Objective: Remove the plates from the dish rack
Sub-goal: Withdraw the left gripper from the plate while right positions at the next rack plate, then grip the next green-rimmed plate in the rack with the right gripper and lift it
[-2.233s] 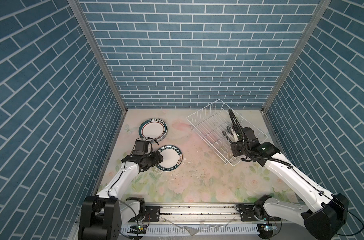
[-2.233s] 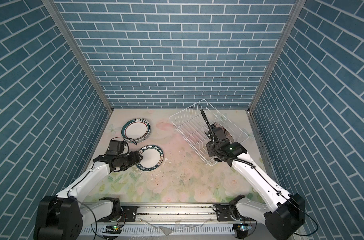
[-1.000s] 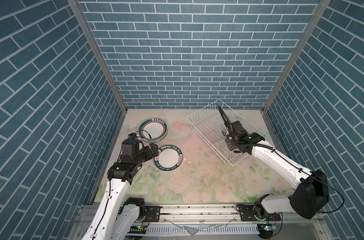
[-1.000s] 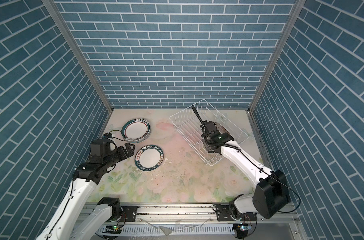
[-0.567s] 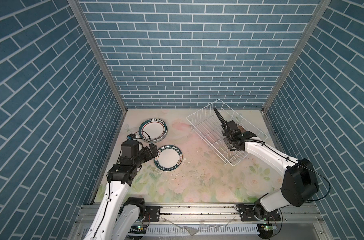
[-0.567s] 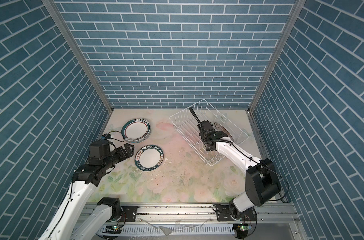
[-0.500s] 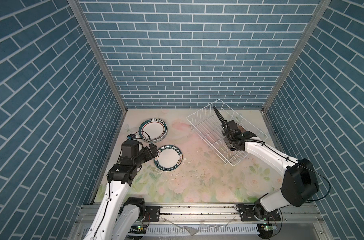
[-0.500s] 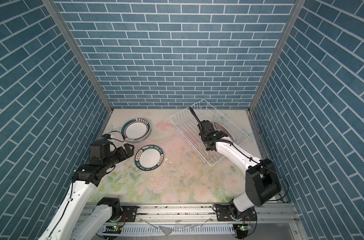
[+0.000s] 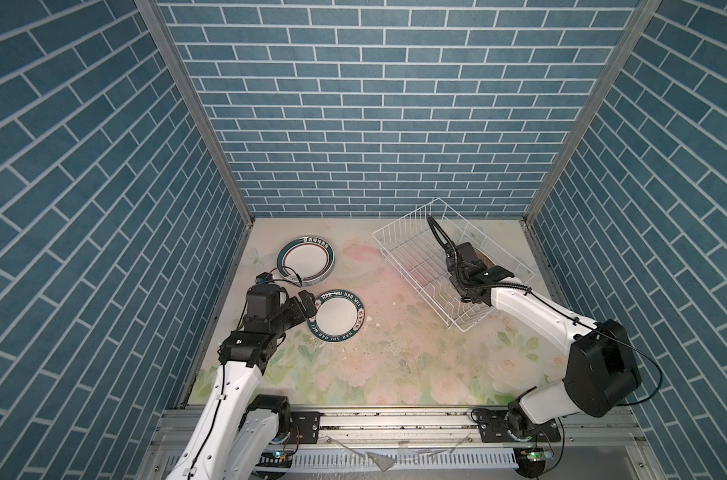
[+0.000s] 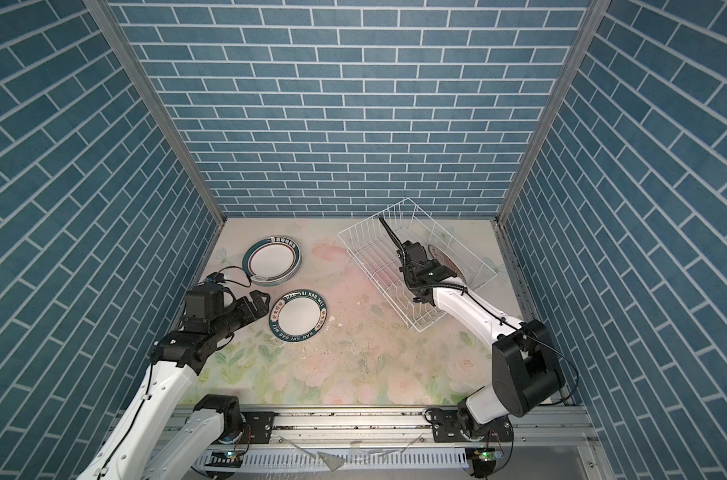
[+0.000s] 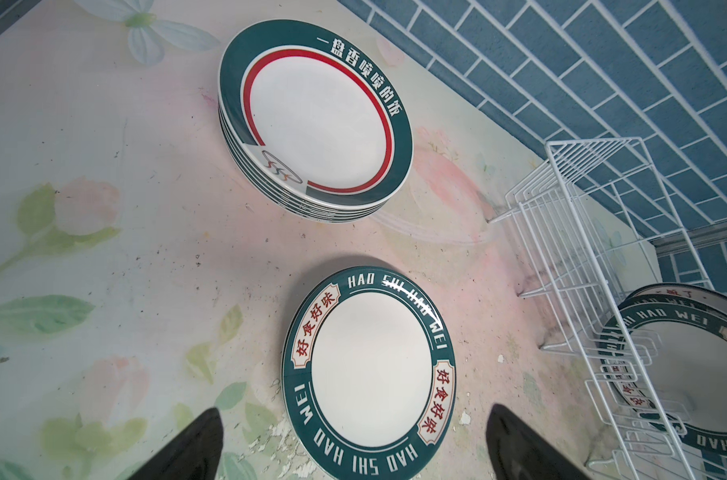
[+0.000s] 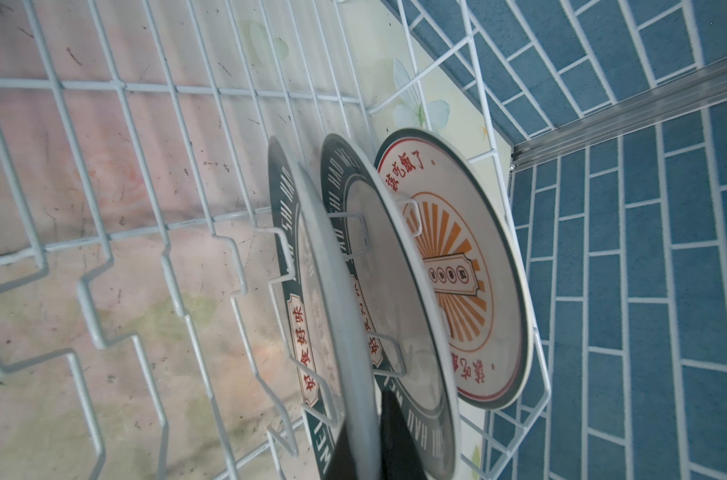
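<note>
White wire dish rack (image 9: pixel 411 257) sits back-right on your desk (image 9: pixel 395 365), three plates (image 12: pixel 378 266) upright inside, and your right gripper (image 12: pixel 368 451) is clamped on the end green-rimmed plate (image 12: pixel 292 266). Left gripper (image 10: pixel 257 303) hovers spread wide beside a flat plate (image 10: pixel 298 314) — a stack (image 10: pixel 272 261) lies farther back.

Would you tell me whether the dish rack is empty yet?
Not empty: three plates stand on edge in the dish rack, and the right gripper is shut on one's rim.
</note>
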Robot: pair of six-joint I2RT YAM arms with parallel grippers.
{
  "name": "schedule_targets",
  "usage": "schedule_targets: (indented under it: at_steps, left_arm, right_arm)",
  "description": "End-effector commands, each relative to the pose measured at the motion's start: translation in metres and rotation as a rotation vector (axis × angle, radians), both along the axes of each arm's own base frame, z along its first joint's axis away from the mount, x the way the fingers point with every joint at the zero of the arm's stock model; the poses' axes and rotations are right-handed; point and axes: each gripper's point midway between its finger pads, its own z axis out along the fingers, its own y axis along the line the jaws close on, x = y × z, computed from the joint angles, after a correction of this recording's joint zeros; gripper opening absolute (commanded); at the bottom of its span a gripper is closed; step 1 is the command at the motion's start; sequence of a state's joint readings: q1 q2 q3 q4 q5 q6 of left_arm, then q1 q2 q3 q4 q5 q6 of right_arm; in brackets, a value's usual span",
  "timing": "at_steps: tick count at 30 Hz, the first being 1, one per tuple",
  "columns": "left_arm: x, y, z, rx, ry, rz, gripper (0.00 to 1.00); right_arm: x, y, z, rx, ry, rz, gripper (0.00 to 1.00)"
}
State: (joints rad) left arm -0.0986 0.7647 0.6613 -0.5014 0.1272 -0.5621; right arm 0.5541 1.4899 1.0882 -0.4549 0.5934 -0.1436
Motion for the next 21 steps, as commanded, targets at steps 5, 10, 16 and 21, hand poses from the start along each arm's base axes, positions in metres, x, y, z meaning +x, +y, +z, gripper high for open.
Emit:
schedule_targets:
  at_steps: [5,10,16,21]
  left_arm:
    - [0.002,-0.002,-0.004,-0.012,-0.025,0.0,0.99]
    - [0.002,-0.002,-0.007,-0.024,-0.037,0.003,0.99]
    - [0.001,-0.001,-0.008,-0.02,-0.049,0.005,0.99]
    - [0.001,-0.001,-0.009,-0.018,-0.048,0.004,0.99]
  right_arm:
    - [-0.019,0.013,-0.017,0.094,0.069,0.069,0.01]
    - [-0.022,0.014,-0.011,0.109,0.06,0.091,0.0]
    - [-0.025,0.018,0.005,0.139,0.027,0.122,0.0]
    - [-0.027,0.022,0.027,0.153,-0.023,0.158,0.0]
